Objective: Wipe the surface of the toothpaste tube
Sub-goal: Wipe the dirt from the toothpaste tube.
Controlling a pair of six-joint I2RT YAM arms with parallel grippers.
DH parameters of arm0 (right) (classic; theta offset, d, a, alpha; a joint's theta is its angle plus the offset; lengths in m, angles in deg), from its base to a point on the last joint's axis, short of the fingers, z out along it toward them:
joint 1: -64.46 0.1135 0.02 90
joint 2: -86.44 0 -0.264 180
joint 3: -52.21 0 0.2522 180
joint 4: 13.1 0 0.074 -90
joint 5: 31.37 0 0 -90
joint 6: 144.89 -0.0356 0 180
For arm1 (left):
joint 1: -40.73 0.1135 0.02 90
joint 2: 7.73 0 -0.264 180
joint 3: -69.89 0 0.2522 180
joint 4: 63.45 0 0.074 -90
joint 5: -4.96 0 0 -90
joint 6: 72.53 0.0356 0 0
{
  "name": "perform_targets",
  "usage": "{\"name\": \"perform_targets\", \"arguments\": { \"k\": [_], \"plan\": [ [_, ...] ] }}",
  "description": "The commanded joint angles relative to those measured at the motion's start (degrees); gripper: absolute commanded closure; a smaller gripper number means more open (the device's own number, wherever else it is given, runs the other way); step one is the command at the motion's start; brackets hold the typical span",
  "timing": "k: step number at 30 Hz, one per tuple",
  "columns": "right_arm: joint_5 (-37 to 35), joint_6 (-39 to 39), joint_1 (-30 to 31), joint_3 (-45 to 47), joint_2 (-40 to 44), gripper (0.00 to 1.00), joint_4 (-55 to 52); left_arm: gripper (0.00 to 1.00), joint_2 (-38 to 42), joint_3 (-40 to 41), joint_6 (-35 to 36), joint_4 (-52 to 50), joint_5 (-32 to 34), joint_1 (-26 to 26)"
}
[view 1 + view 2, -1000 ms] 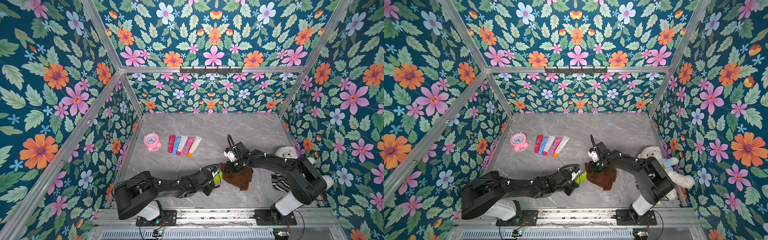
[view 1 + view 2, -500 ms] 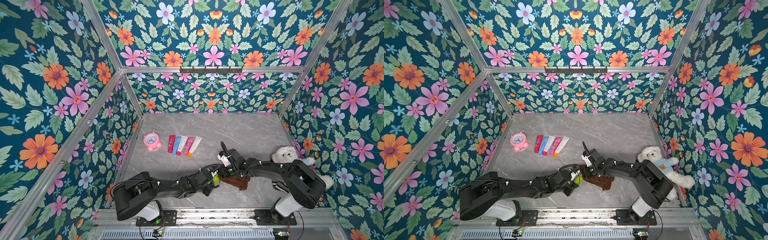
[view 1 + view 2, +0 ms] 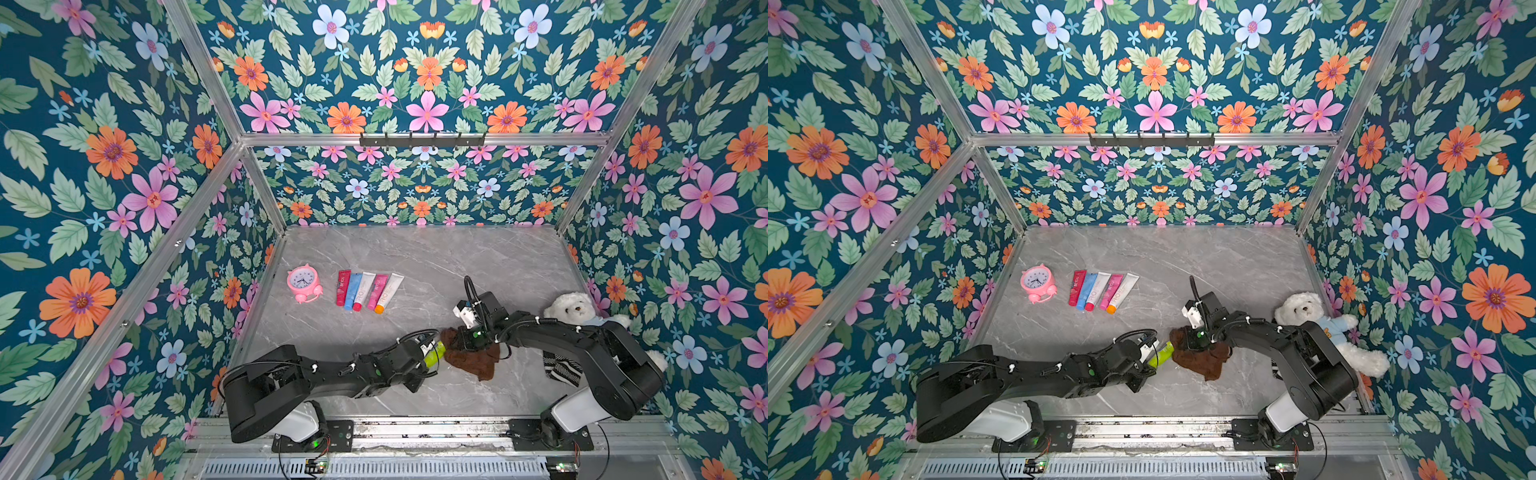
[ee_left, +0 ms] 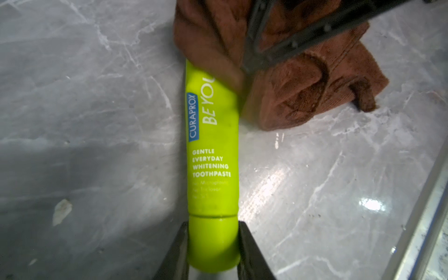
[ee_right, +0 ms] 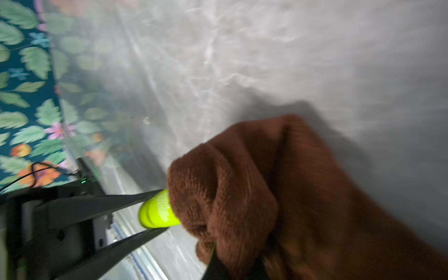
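Lime-green toothpaste tube (image 4: 213, 157) is clamped at its cap end by our left gripper (image 4: 212, 232), with a brown cloth (image 4: 303, 92) on its far end.
We see the left gripper's jaws narrowed onto the cap from both sides. The tube sticks straight out from them, low over the grey marble worktop (image 4: 84, 121), front-centre; we cannot tell whether it touches the surface. Our right gripper (image 4: 252, 63) is pinched tight on a bunch of the cloth and holds it against the tube's far end, covering part of the "BE YOU" print. In both top views only a short stretch of tube (image 3: 434, 353) (image 3: 1160, 354) shows between left gripper and cloth. The row of five other tubes (image 3: 368, 289) and the pink clock (image 3: 303, 282) lie well apart, further back on the left.
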Motion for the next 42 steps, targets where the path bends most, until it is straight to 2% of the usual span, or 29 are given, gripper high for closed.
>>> {"name": "perform_targets", "arguments": {
  "k": [1, 5, 9, 15, 19, 23, 27, 31, 35, 39, 42],
  "plan": [
    [-10.0, 2.7, -0.6, -2.7, 1.3, 1.0, -8.9, 1.0, 0.4, 0.2, -0.2, -0.9, 1.2, 0.1],
    [-2.0, 3.4, 0.6, -3.4, 5.7, 1.0, -7.5, 1.0, 0.1, 0.2, -0.1, -0.8, 1.1, 0.1],
    [4.0, 2.1, 4.7, -3.8, 8.2, 1.0, -7.7, 1.0, 0.2, 0.2, -0.1, -0.7, 1.1, 0.1],
    [10.5, -1.4, 10.2, -2.3, 2.9, 1.0, -0.7, 1.0, -0.9, -0.4, 0.2, -0.8, 0.5, 0.1],
    [11.9, -2.8, 11.3, -1.8, -1.7, 1.0, 4.4, 1.0, -0.9, -0.6, 0.3, -0.9, 0.4, 0.1],
    [7.6, -2.1, 10.9, -3.4, -4.0, 1.0, 2.2, 1.0, -0.9, -0.5, 0.3, -0.9, 0.2, 0.0],
    [1.5, -0.9, 6.8, -4.0, -4.3, 1.0, -2.7, 1.0, -0.3, -0.2, 0.4, -1.0, 0.2, -0.1],
    [-7.5, 3.1, 3.3, -5.6, -4.2, 1.0, -10.5, 1.0, 0.0, 0.1, 0.3, -0.7, 0.4, -0.2],
    [-17.8, 4.7, 2.6, -7.3, -3.4, 1.0, -15.8, 1.0, 0.1, 0.2, 0.3, -0.5, 0.5, -0.2],
    [-19.0, 4.2, 2.2, -7.7, -1.0, 1.0, -16.6, 1.0, 0.7, 0.7, 0.2, -0.3, 0.9, -0.2],
    [-14.9, 4.4, 2.6, -8.1, 1.6, 1.0, -16.3, 1.0, 1.5, 1.0, 0.1, -0.2, 1.1, -0.3]
  ]
}}
